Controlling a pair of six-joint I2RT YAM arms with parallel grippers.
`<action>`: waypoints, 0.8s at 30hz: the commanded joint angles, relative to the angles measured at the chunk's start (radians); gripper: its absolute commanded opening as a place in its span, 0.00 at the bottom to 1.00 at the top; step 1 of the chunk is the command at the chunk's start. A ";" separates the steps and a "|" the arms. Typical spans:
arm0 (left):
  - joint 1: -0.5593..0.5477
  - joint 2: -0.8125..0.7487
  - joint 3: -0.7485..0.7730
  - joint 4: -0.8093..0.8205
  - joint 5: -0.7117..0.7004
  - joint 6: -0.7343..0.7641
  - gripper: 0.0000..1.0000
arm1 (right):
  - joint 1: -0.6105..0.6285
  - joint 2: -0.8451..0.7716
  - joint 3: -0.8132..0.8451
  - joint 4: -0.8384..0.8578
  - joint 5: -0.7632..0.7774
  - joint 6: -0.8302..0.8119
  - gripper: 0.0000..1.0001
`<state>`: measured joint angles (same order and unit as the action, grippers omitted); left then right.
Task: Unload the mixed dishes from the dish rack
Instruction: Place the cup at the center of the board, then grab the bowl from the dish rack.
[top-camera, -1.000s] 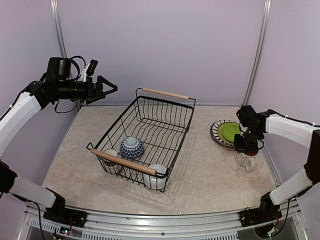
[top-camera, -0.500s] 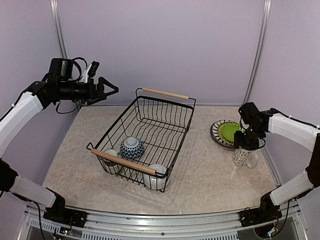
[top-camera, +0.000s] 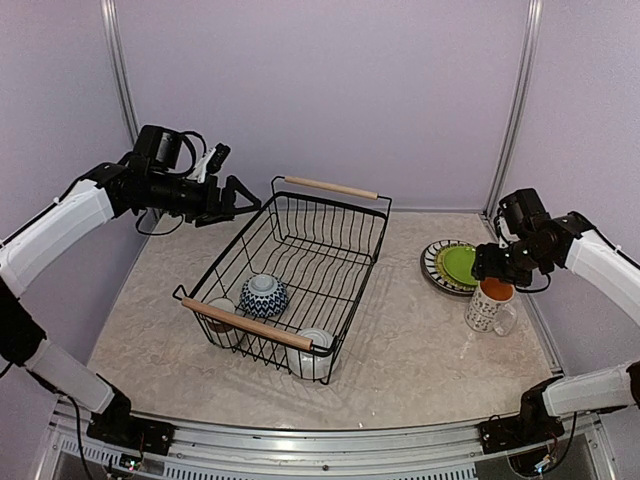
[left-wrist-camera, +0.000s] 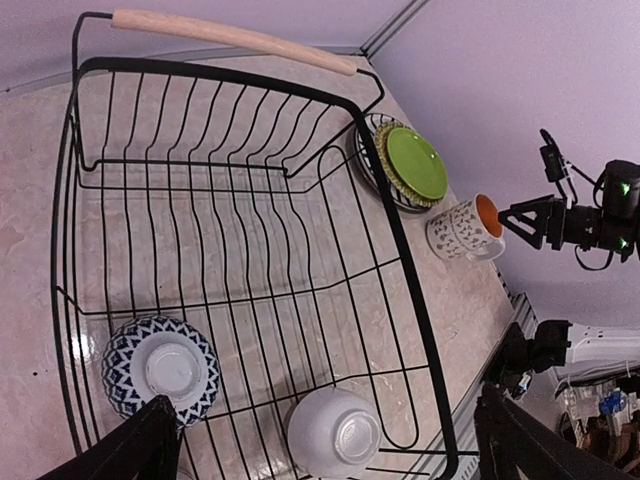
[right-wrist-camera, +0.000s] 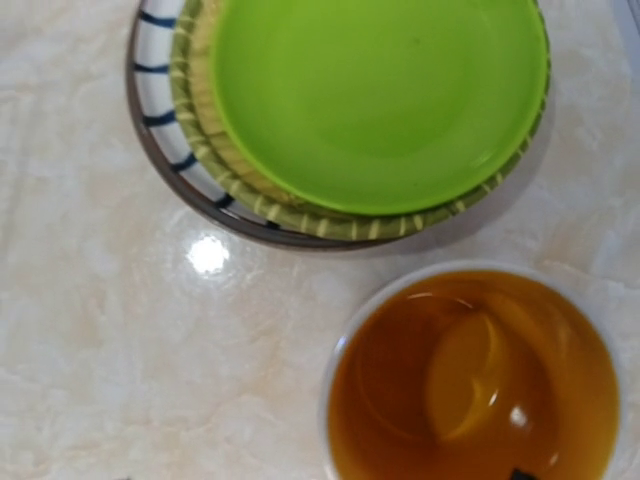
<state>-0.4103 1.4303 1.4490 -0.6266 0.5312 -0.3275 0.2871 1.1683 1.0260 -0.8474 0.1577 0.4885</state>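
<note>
Hovering just above the orange-lined mug (top-camera: 489, 308), the right claw (top-camera: 485, 268) is spread and holds nothing. The mug stands upright on the desk (top-camera: 400, 350) beside the stacked plates (top-camera: 452, 265), lime green on striped. Judged: unload zone kept right of the dish rack (top-camera: 247, 326), which sits mid-desk. The left claw (top-camera: 245, 195) is wide apart and empty over the rack's far-left corner, probably lining up on the patterned bowl (top-camera: 263, 295), upside down inside. Desk is pale, marbled and glossy. Walls are plain lilac.

No legible text, labels or numbers anywhere. The orange-lined mug (top-camera: 490, 310) carries only a printed pattern, the striped plate (right-wrist-camera: 155, 100) only stripes.
</note>
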 joint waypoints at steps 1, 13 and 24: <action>-0.089 0.063 0.043 -0.090 -0.127 0.067 0.98 | 0.012 -0.059 0.014 0.000 0.002 -0.008 0.78; -0.187 0.351 0.186 -0.280 -0.366 0.103 0.91 | 0.019 -0.082 -0.021 0.050 -0.032 -0.018 0.80; -0.202 0.543 0.286 -0.380 -0.495 0.097 0.80 | 0.022 -0.128 -0.039 0.060 -0.029 -0.024 0.81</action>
<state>-0.6037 1.9213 1.7000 -0.9443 0.1017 -0.2344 0.2993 1.0725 1.0050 -0.7921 0.1287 0.4717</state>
